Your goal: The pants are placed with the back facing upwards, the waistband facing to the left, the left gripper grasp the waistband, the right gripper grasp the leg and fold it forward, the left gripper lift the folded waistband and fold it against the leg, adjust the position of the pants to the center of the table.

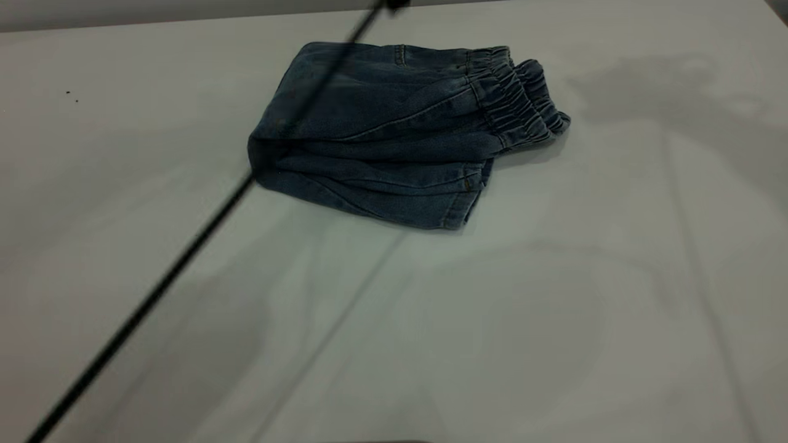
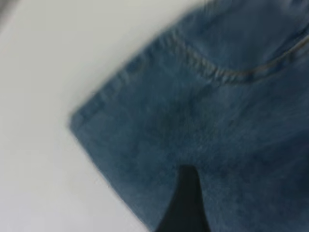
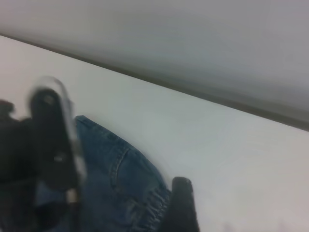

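Exterior view: pants [image 1: 394,135] folded on table [image 1: 554,307] (waistband [image 1: 514,98] rightward) — both end effectors' grip unclear.

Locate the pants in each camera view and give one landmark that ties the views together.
Exterior view: the folded pants lie on the white table, above the picture's middle, waistband toward its right.
Left wrist view: the denim fills most of the picture, a folded corner toward the white table.
Right wrist view: the denim shows at the lower part, between dark tool parts.
Shared landmark: the double-stitched seam lines on the blue denim.
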Robot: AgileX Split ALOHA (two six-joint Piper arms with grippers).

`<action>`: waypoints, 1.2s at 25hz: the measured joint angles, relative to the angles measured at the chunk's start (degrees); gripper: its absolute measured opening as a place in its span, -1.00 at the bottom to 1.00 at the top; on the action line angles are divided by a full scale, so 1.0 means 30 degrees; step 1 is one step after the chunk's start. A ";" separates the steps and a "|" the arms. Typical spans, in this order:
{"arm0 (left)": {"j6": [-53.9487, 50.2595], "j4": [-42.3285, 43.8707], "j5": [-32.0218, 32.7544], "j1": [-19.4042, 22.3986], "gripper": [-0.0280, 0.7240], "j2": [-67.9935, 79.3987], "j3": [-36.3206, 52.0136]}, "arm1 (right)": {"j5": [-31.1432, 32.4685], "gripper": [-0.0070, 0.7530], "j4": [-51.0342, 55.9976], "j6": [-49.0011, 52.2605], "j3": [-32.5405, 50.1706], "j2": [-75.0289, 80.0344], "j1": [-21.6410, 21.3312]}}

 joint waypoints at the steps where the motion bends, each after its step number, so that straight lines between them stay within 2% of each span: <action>1: 0.0073 0.0018 0.0000 0.0002 0.56 0.0592 0.0013 | 0.0000 0.46 0.0000 0.0000 0.0000 0.0000 0.0000; 6: 0.1708 -0.0538 0.0000 0.0002 0.50 0.2902 0.0013 | 0.0000 0.46 0.0000 0.0000 0.0000 -0.0423 0.0000; 10: 0.1590 -0.1378 0.0000 0.0002 0.41 0.3534 0.0013 | 0.0225 0.46 0.0000 0.0000 0.0000 -0.0928 0.0000; 16: -0.3529 -0.4387 0.0000 0.0002 0.34 0.3547 0.0013 | 0.0833 0.46 0.0000 0.0000 0.0000 -0.1900 0.0000; 19: -0.4877 -0.5375 0.0000 -0.0081 0.34 0.3547 0.0013 | 0.1270 0.46 0.0000 0.0000 0.0000 -0.2485 0.0000; 24: -0.5037 -0.4980 0.0000 -0.0235 0.34 0.2726 0.0013 | 0.2387 0.46 0.0079 0.0000 0.0000 -0.3657 0.0000; 30: -0.5230 -0.2061 0.0000 -0.0235 0.34 -0.1864 0.0013 | 0.5228 0.46 0.0418 0.0825 0.0000 -0.6922 0.0000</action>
